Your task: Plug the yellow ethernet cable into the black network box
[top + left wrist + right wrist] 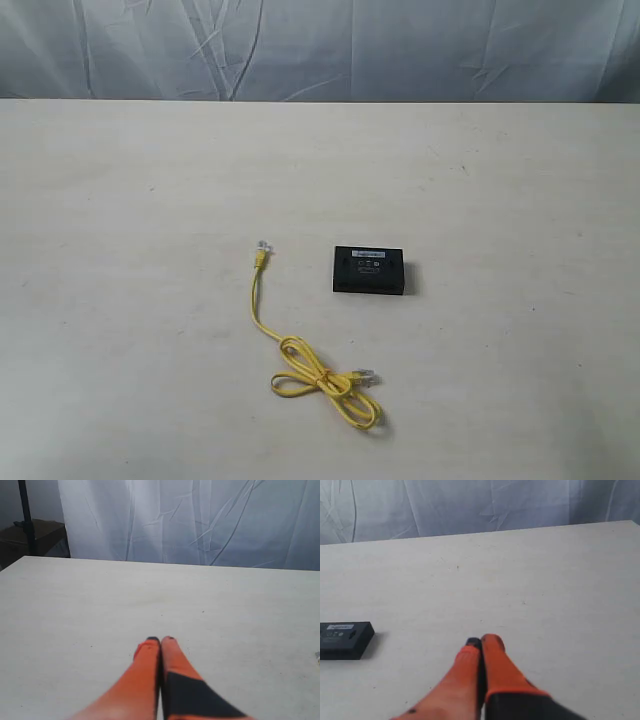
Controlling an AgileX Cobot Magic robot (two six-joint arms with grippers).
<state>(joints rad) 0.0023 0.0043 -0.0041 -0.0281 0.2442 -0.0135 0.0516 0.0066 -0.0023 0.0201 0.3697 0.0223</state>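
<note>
The yellow ethernet cable point(300, 360) lies on the table, one clear plug point(262, 246) pointing away and the other plug point(368, 377) by its coiled loops. Just right of the far plug sits the black network box point(368, 270), flat, with a pale label strip on top. The box also shows in the right wrist view point(344, 639), off to the side of my right gripper point(481, 641), which is shut and empty. My left gripper point(160, 640) is shut too, over bare table. Neither gripper appears in the exterior view.
The pale table point(500, 180) stretches wide around the cable and box. A wrinkled grey-white curtain point(320, 45) hangs behind its far edge. A dark stand and shelf point(30, 530) sit beyond one table corner in the left wrist view.
</note>
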